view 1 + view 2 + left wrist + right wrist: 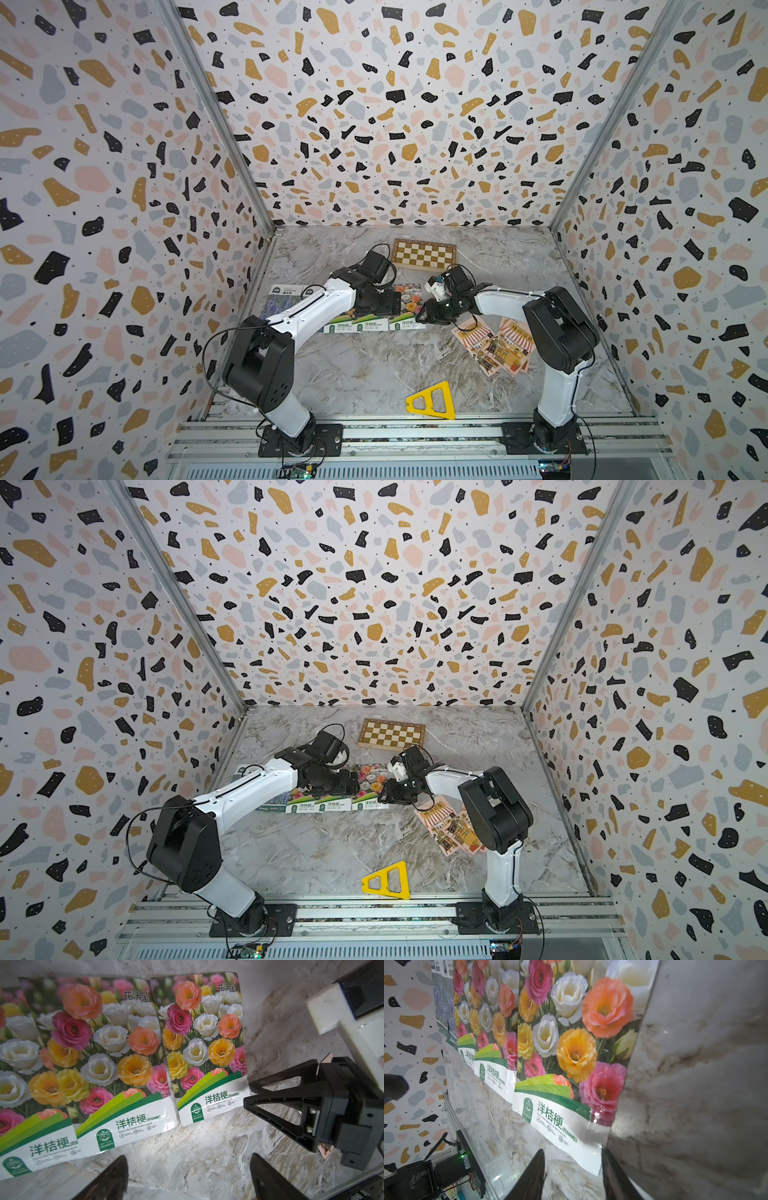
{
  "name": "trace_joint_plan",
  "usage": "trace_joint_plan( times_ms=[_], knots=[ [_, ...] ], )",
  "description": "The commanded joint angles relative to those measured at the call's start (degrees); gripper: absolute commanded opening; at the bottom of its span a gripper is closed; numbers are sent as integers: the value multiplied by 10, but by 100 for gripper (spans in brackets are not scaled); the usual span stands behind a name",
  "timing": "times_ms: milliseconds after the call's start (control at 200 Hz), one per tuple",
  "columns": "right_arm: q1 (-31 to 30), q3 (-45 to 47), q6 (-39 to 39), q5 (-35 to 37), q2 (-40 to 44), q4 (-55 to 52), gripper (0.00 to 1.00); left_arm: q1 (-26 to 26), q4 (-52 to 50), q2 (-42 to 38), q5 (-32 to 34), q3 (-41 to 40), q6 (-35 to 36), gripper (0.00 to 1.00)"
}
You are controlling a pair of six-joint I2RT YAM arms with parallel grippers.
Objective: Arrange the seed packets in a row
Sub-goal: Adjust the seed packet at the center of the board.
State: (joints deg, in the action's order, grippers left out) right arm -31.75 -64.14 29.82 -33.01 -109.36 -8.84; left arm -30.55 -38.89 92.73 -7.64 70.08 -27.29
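Three flower seed packets (pixel 116 1047) lie side by side mid-table, a lavender packet (pixel 277 301) at the row's left end and the pink packets (pixel 496 345) heaped apart to the right — the left gripper (pixel 188 1157) hangs wide open and empty, while the right gripper (pixel 573 1150), jaws parted, straddles the rightmost packet (pixel 571 1053) at its corner.

Glossy seed packets (pixel 124 1053), wooden chessboard (pixel 424 254)
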Motion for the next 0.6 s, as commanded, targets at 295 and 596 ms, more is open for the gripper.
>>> trace_joint_plan(
  times_ms=[295,596],
  knots=[
    [54,13,-17,40,80,-35,57,1,43,-8,-87,-12,-32,90],
    [176,147,-25,133,217,-92,65,-49,207,20,-215,-49,-199,83]
  ],
)
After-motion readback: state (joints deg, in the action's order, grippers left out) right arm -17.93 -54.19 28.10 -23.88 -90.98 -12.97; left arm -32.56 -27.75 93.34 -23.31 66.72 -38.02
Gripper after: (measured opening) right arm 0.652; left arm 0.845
